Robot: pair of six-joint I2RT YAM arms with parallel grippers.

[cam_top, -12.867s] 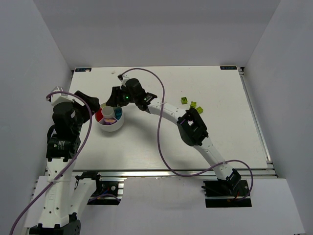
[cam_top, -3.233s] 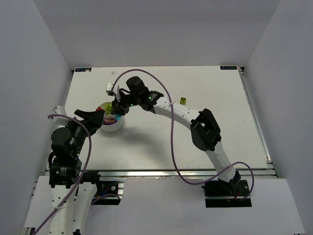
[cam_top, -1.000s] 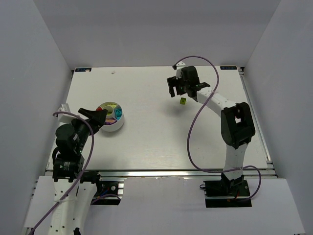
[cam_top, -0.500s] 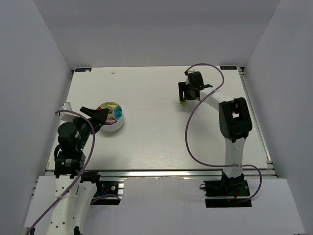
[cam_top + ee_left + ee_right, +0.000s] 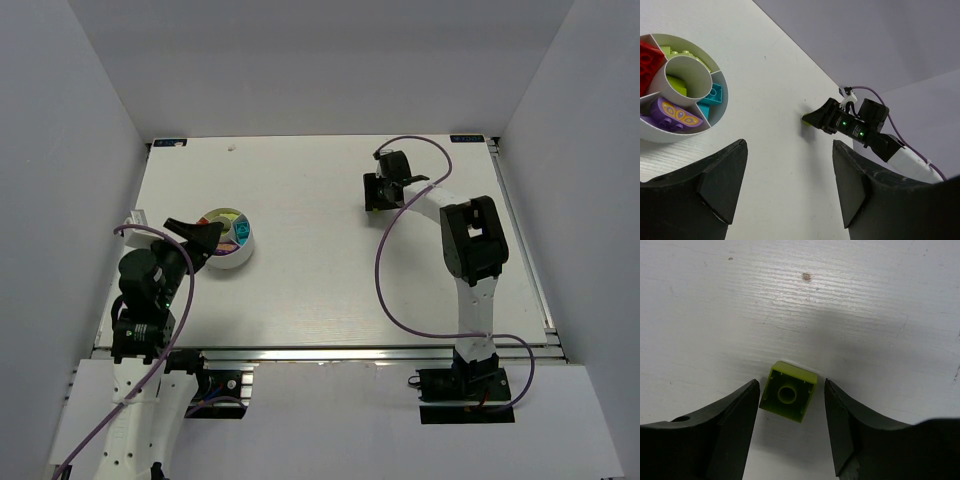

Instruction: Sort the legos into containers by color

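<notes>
L gripper (image 5: 790,146) is held high beside the dish (image 5: 675,136), just to its near-left in the top view. Its fingers are spread wide and nothing is gripped.

The dish sits on the L half of the table (image 5: 300,290). Sorted so far, per the L wrist view:
- a red brick (image 5: 649,62) in one wedge
- lime pieces (image 5: 687,54) in the next wedge, with more lime seen in the centre cup
- a teal brick (image 5: 712,95) in a third wedge
- a purple piece (image 5: 672,112) in the fourth

Most of the job is judged done. No loose bricks are seen across the mid table.

Far R, well apart from the dish, the R gripper (image 5: 791,387) is lowered over the one lime brick (image 5: 788,396) seen left on the table. Fingers are set either side of it. The jaws are not closed, and a sliver of table shows each side, narrower on the L.

Brick orientation: the hollow underside w/ its round tube faces up toward the wrist cam, so the studs are judged to point down or away. It is approx. square in outline, so no clear long axis can be given. It is skewed slightly vs. the finger line.

Left to do, as judged: a pinch, a carry to the lime wedge, and a release.
</notes>
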